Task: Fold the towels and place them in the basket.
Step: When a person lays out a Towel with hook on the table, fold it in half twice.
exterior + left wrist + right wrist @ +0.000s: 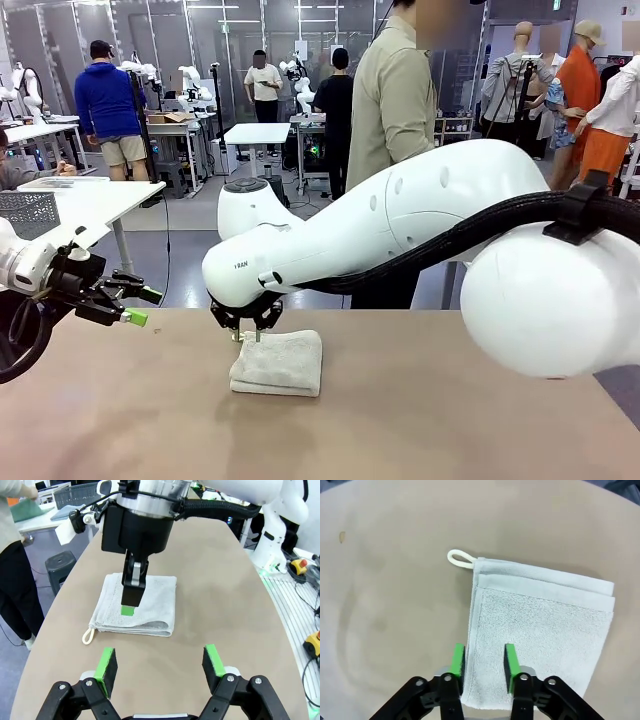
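Observation:
An off-white towel lies folded into a small rectangle on the tan table, a little left of centre, its corner loop sticking out. My right gripper points straight down over the towel's left end. Its jaws stand a little apart with nothing between them, and its green pads sit just above the cloth. From the left wrist view its one finger hangs over the towel. My left gripper hovers open at the table's left edge, facing the towel.
A grey mesh basket stands on a white side table off to the left, with a green cloth near it. A person stands at the far side. The right arm's bulk hangs over the table's right half.

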Tool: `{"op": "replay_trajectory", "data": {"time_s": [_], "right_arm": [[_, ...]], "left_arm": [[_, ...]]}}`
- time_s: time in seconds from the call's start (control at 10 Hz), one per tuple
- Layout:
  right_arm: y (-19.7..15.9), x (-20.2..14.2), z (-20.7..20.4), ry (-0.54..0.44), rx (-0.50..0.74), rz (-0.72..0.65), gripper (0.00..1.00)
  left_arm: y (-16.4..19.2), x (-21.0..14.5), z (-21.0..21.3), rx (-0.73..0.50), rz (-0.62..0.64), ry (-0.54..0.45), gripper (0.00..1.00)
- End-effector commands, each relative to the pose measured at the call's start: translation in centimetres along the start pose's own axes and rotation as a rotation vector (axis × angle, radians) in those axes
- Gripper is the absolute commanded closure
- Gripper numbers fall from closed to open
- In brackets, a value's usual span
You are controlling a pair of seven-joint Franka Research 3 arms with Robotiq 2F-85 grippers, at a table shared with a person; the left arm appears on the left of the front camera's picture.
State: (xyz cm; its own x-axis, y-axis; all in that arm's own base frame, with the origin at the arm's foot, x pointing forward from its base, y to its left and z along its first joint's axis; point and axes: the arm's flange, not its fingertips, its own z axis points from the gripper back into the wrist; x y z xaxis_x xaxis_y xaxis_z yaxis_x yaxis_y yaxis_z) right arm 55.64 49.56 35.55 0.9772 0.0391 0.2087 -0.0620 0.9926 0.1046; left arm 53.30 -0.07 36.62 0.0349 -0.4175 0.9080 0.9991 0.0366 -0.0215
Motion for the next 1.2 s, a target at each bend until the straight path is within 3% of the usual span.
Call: {"op": "replay_trajectory", "data": {"time_s": [0.0, 0.3, 0.6, 0.9, 1.1], "right_arm": [[-2.3, -1.6, 2.5, 0.009, -0.009, -0.028, 0.24], [-8.9, -4.8, 8.4, 0.009, -0.001, -0.064, 0.24], [-13.9, -6.8, 10.6, 0.001, 0.013, -0.100, 0.24], [-15.4, -6.8, 10.9, -0.036, 0.031, -0.102, 0.24], [-14.6, -6.4, 11.4, -0.005, -0.016, -0.125, 0.24]], "left_arm": [[-0.3, 0.1, 0.2, 0.003, -0.003, -0.002, 0.13], [-0.3, 0.1, 0.2, 0.003, -0.003, -0.002, 0.13], [-0.3, 0.1, 0.2, 0.003, -0.003, -0.002, 0.13], [-0.3, 0.1, 0.2, 0.003, -0.003, -0.002, 0.13], [-0.3, 0.1, 0.2, 0.003, -0.003, -0.002, 0.13]]}}
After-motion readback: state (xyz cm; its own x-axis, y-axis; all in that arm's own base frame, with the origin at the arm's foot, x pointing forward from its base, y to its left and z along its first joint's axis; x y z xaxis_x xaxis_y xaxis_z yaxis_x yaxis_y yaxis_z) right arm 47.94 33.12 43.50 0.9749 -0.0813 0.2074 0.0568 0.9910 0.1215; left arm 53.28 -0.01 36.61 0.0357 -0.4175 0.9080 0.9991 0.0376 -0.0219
